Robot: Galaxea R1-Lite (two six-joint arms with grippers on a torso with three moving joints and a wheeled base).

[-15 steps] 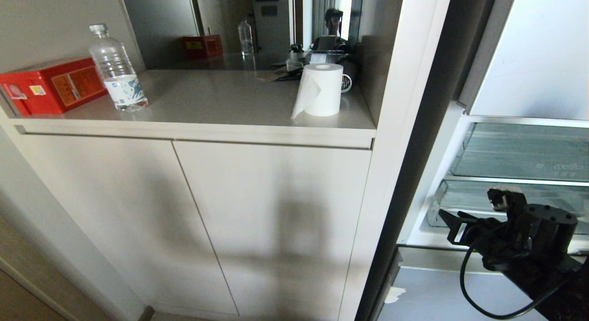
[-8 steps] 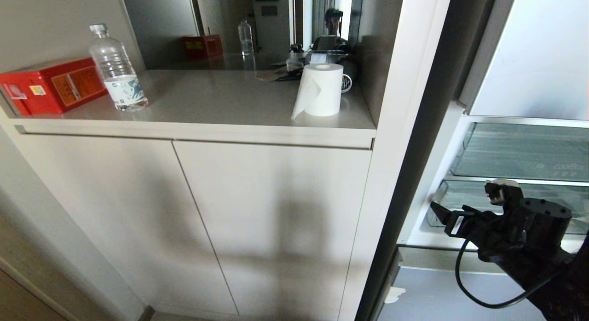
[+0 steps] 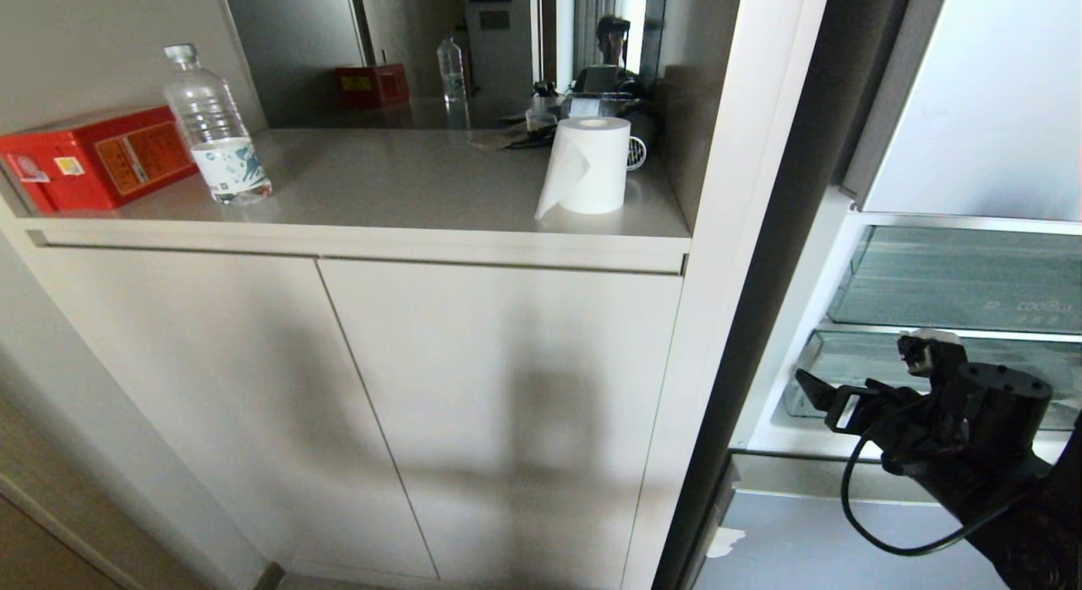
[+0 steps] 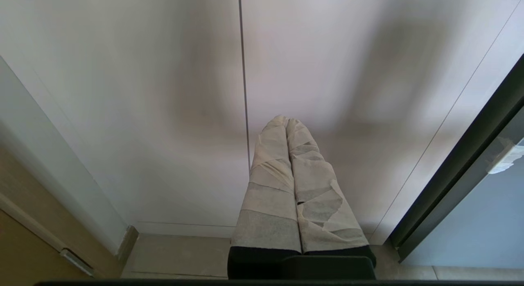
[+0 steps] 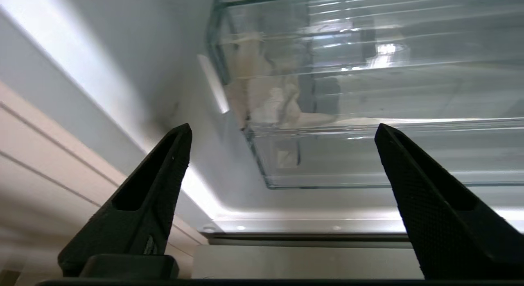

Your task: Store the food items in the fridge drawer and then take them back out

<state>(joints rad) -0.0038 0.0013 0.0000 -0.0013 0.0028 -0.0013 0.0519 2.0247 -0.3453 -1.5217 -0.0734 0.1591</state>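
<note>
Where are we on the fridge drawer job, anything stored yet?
Done: the fridge stands open, and the fridge drawer looks pushed in. No food item is in view, so storage can't be confirmed. In hand: nothing; the right gripper is open and empty in front of the drawer's lip. The left gripper hangs shut by the cabinet doors. Left: apparently the drawer pull and everything after.

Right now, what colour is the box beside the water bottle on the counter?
Red, with orange-yellow labels; the box shows best in the head view.
</note>
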